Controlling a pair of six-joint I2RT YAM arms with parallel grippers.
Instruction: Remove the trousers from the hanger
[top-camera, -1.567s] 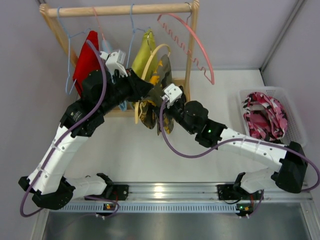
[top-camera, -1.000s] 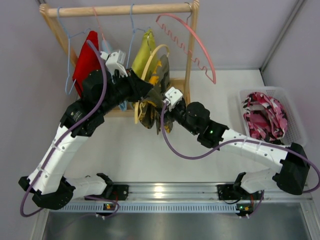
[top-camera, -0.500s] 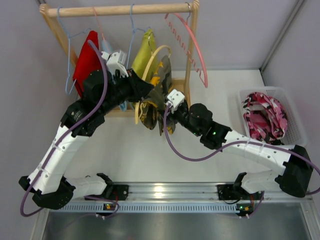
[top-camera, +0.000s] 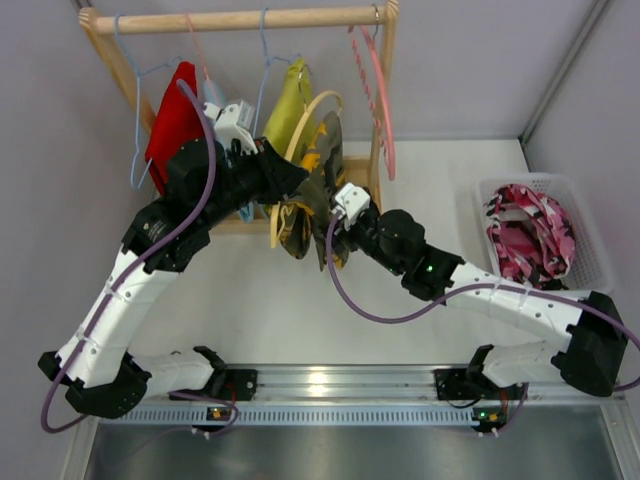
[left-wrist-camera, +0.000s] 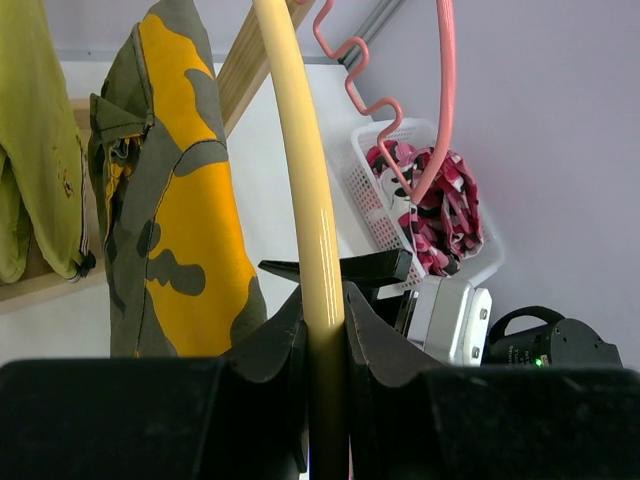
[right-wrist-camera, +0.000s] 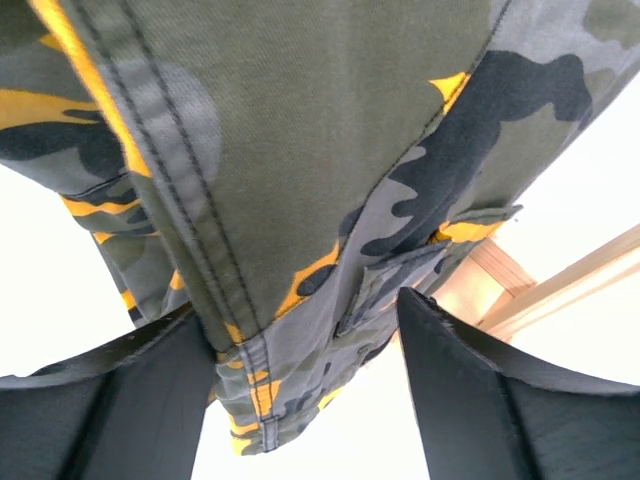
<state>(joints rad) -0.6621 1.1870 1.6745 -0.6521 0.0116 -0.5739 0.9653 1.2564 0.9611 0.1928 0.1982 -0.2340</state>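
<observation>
In the upper centre of the top view, the camouflage trousers (top-camera: 303, 228) hang over a cream hanger (top-camera: 305, 115) on the wooden rack (top-camera: 240, 18), between an olive-yellow pair (top-camera: 285, 100) and a pink hanger (top-camera: 384, 110). The left end effector (left-wrist-camera: 322, 335) is pinched narrow on the cream hanger's rod. The right end effector (right-wrist-camera: 300, 310) stands wide at the lower part of the trousers, cloth hanging between its fingers (right-wrist-camera: 470, 390), unclamped. The pink patterned trousers (top-camera: 527, 240) lie in a white basket (top-camera: 530, 181) at the right of the desk (top-camera: 270, 310). A red pair (top-camera: 170, 120) hangs at upper left.
</observation>
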